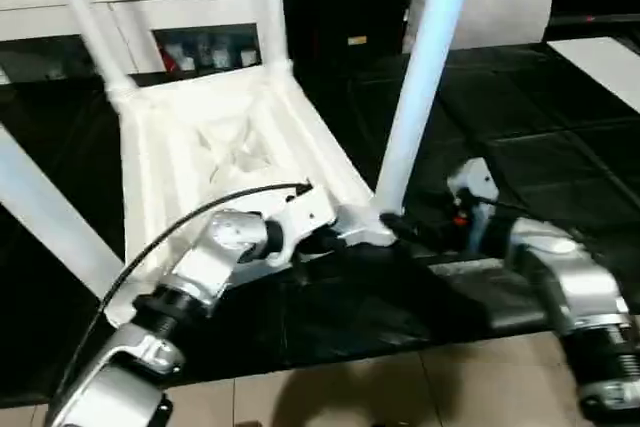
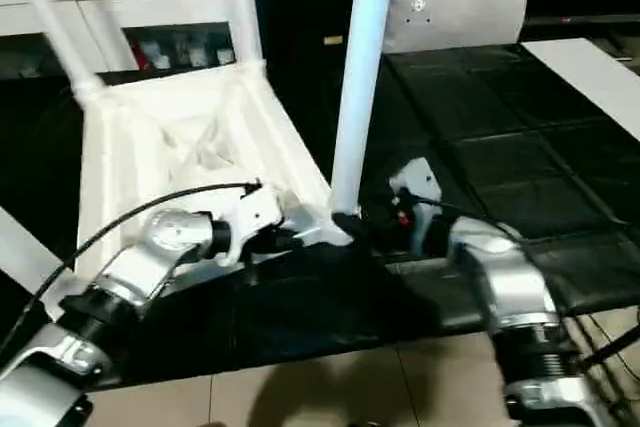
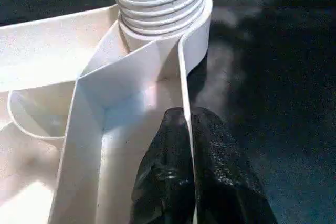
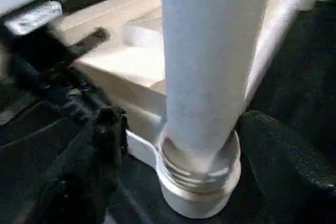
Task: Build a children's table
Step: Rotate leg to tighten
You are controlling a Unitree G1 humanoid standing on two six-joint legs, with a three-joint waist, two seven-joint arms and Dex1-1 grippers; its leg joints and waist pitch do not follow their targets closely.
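The children's table (image 1: 230, 147) lies upside down on the black mat (image 1: 520, 147), its X-ribbed underside facing up at me and its legs pointing upward. My left gripper (image 3: 184, 145) is pinched tight on the thin side wall of the tabletop, one black finger (image 3: 163, 182) inside the rim and the other outside, just beside the near corner socket (image 3: 173, 35). In that socket stands the leg (image 1: 425, 77), its threaded base showing above the socket's edge. My right gripper (image 4: 178, 140) sits at the foot of that same leg with its fingers (image 4: 105, 135) spread wide on either side of it; they stand clear of the plastic and hold nothing. Two more legs (image 1: 90, 27) rise from the table's far corners, and behind those stands a white cabinet (image 1: 150, 7) with glass doors. A white cushion (image 1: 490, 7) lies beyond the mat.
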